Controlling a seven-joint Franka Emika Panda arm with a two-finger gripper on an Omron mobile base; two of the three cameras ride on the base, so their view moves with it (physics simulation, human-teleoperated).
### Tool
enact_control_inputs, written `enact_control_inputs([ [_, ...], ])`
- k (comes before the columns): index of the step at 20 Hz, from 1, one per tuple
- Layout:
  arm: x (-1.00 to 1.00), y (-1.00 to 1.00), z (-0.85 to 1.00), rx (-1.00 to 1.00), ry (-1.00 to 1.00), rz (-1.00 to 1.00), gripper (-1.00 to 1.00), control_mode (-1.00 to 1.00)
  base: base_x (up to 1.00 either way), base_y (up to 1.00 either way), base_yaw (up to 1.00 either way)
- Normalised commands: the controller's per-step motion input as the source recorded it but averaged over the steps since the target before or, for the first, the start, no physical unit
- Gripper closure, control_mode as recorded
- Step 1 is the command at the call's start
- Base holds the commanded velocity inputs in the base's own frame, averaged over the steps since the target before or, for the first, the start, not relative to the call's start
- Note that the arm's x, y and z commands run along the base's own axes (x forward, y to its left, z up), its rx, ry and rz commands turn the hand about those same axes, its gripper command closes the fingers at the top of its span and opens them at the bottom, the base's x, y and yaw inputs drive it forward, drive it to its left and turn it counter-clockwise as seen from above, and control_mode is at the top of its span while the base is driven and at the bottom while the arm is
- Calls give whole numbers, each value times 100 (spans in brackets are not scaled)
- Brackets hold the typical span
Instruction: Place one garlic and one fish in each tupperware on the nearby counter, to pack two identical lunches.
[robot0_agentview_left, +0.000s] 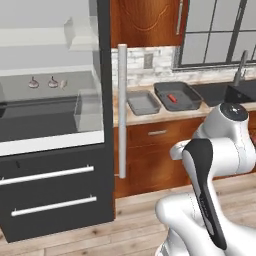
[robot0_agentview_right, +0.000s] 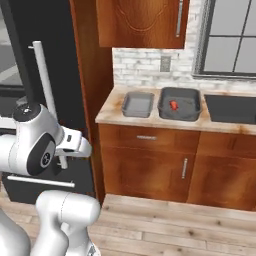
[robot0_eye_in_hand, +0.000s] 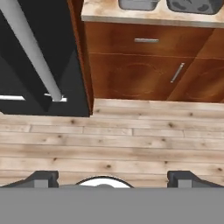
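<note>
hand (robot0_eye_in_hand: 112, 177) spread wide, holding nothing, high over wooden floor (robot0_eye_in_hand: 131, 144) facing cabinets (robot0_eye_in_hand: 144, 70).

Both tupperware trays (robot0_eye_in_hand: 139, 4) cut by hand view's top edge.

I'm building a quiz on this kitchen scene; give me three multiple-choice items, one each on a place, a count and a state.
1. Where does the small bright red-orange fish lie?
A. in the larger dark grey tray
B. in the smaller light grey tray
C. on the wooden floor

2. How many tiny pale garlic bulbs sit on the fridge's grey glassy shelf?
A. one
B. two
C. four

3. How do the jaws of the gripper stand?
A. shut on a fish
B. shut on nothing
C. open

Answers: 1 A, the fish lies inside the larger tray; 2 B, two bulbs sit side by side; 3 C, the tips stand wide apart above bare floor.
</note>
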Motion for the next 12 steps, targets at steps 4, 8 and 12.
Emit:
enact_control_inputs([
  [4, 0, 0, 0, 0, 0, 0, -100, 100, -26, 100, 0],
  [8, 0, 0, 0, 0, 0, 0, -100, 100, -4, 100, 0],
  [12, 0, 0, 0, 0, 0, 0, -100, 100, 1, 90, 0],
])
